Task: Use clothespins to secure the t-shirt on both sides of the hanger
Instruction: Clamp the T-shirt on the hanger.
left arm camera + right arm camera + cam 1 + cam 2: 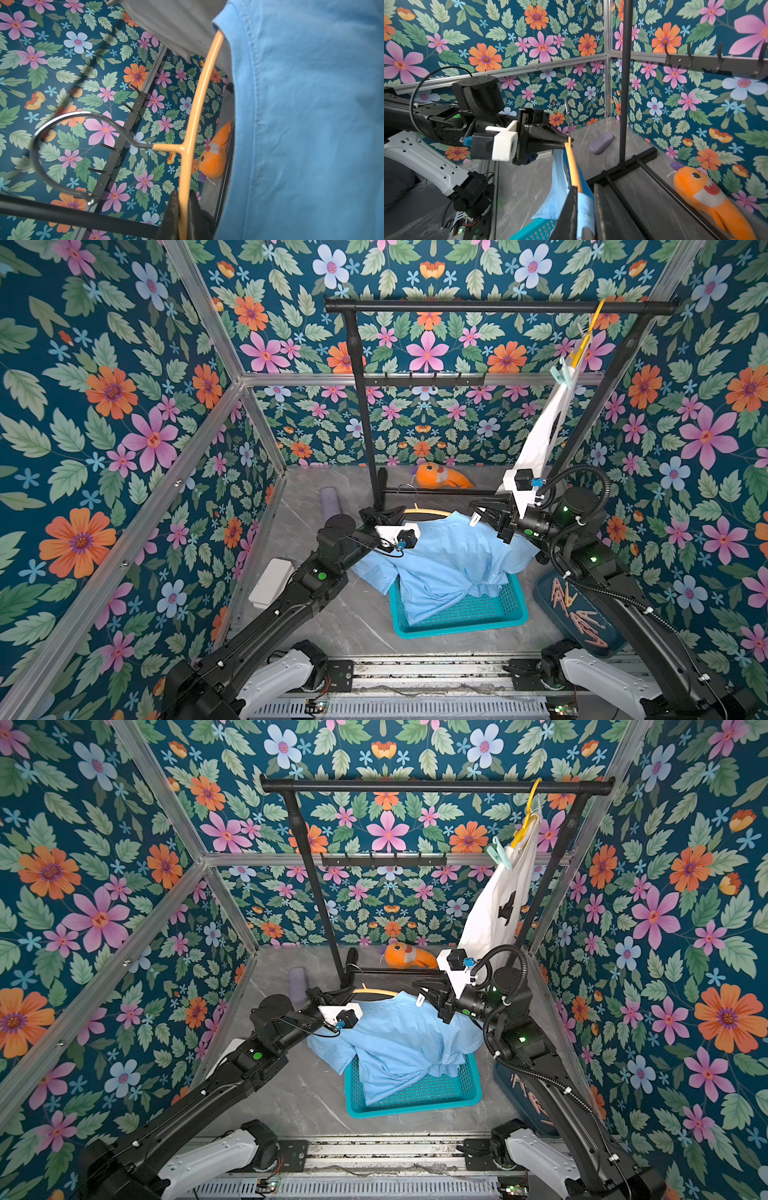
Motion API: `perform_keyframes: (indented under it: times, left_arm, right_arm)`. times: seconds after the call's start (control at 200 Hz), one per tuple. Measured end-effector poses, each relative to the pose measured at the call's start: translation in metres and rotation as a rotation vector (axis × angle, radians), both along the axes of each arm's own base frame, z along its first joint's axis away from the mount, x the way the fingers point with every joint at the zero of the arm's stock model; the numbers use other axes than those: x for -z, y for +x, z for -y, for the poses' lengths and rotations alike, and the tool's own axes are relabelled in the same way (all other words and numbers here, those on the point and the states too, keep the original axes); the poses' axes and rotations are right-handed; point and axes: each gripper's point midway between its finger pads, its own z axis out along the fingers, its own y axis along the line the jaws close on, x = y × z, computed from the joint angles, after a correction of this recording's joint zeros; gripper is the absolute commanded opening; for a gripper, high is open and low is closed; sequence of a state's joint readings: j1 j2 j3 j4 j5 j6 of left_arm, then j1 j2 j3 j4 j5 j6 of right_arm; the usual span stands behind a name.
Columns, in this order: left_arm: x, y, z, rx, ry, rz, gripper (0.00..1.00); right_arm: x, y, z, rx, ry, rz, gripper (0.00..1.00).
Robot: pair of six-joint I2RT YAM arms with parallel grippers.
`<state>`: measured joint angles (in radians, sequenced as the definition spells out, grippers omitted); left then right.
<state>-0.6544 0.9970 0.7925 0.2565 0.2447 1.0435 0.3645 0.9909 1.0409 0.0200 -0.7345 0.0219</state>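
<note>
**Left end effector** [182,207]: clenched on the cream-orange hanger [428,512]. Both fingers pinch its shoulder bar just beside the neck. The steel hook stands free beyond them.

**Right end effector** [478,508]: clenched on a white clothespin [476,518] at the hanger's other shoulder, against the collar edge of the t-shirt [449,556]. I cannot tell whether the pin bites the cloth.

**T-shirt:** light blue, with its top on the hanger. The body trails over the far rim of the teal basket [457,628] and into it. One sleeve spills past the basket's left rim onto the tabletop [357,614].

**Spare clothespins** [586,624]: pink and cream, lying in a dark tray [543,593] at the tabletop's right edge, partly under my right arm.

**Rack** [498,306]: black, standing along the far edge, with its base rail just behind the hanger. A white shirt [544,427] hangs at the top bar's right end with a mint clothespin [559,373] on it. From there to the left post the bar runs open.

**Strays:**
- An orange plush fish [442,477] lies behind the rack's base.
- A purple case [330,499] sits toward the far left corner.
- A white box [272,583] sits at the left edge, beside my left arm.

**Open room:**
- Bare tabletop lies between the basket's left rim and my left arm.
- A strip runs from the basket's front rim to the near edge.
- Only the hanger's span separates the two end effectors.
</note>
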Motion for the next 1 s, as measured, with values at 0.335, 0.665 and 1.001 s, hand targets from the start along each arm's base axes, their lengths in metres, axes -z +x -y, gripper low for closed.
perform_keyframes:
  times: [0.335, 0.665, 1.001]
  left_arm:
    - [0.003, -0.003, 0.0, 0.014, 0.0, -0.012, 0.0]
    - [0.008, -0.006, 0.002, 0.032, -0.001, -0.03, 0.0]
    - [0.01, -0.008, 0.002, 0.041, -0.021, -0.047, 0.0]
  right_arm:
    - [0.009, 0.002, 0.002, 0.008, -0.006, -0.012, 0.0]
    - [0.022, -0.002, -0.005, -0.06, 0.033, -0.073, 0.0]
    - [0.02, -0.011, 0.008, -0.043, 0.135, -0.078, 0.0]
